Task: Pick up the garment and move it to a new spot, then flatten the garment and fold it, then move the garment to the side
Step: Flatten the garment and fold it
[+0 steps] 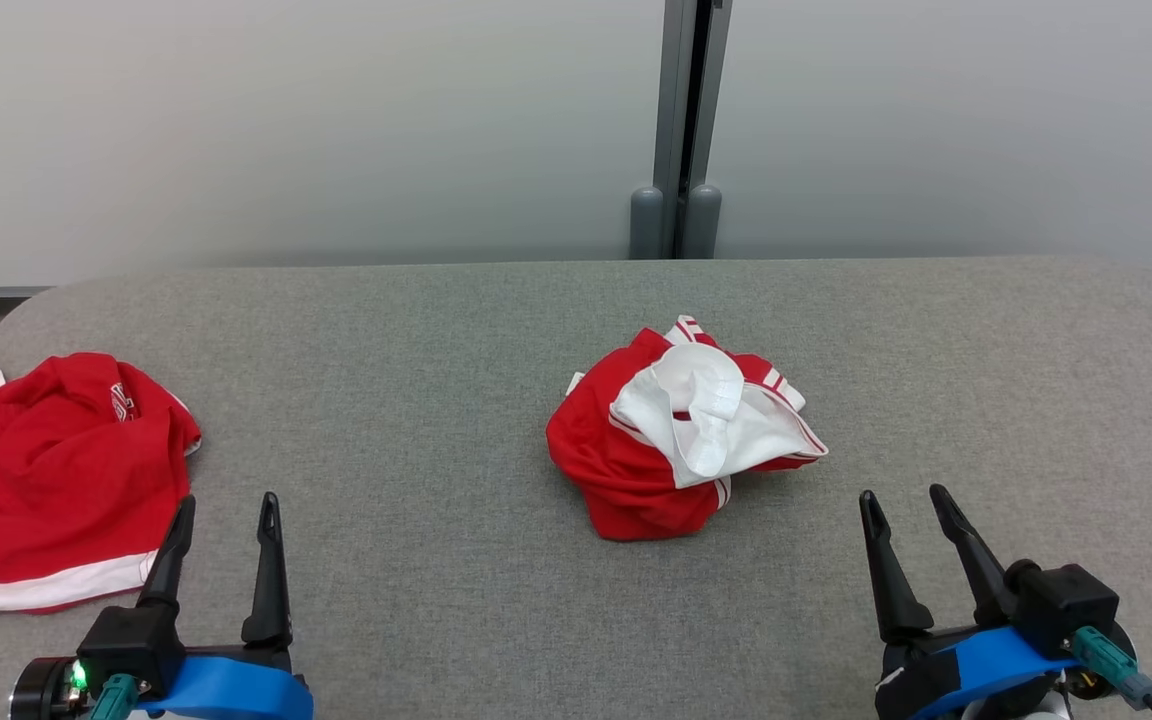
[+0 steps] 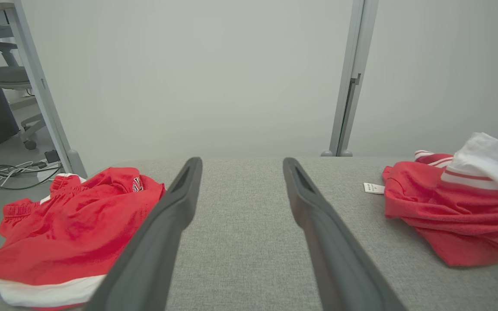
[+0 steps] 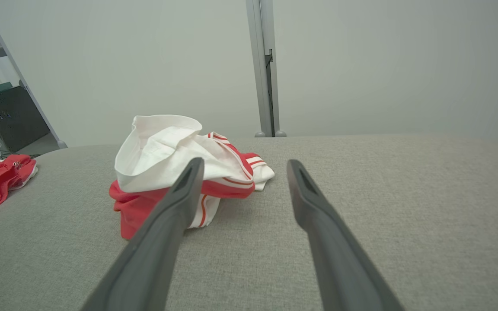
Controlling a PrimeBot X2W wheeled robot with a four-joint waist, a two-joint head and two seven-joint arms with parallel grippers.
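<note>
Garment [image 1: 671, 435] crumpled mid-table [image 1: 436, 330], both grippers apart, empty

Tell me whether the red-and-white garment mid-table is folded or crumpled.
Crumpled. The red-and-white garment sits in a rumpled heap on the grey table, white fabric twisted over the red, with no flat layers or straight fold lines.
</note>
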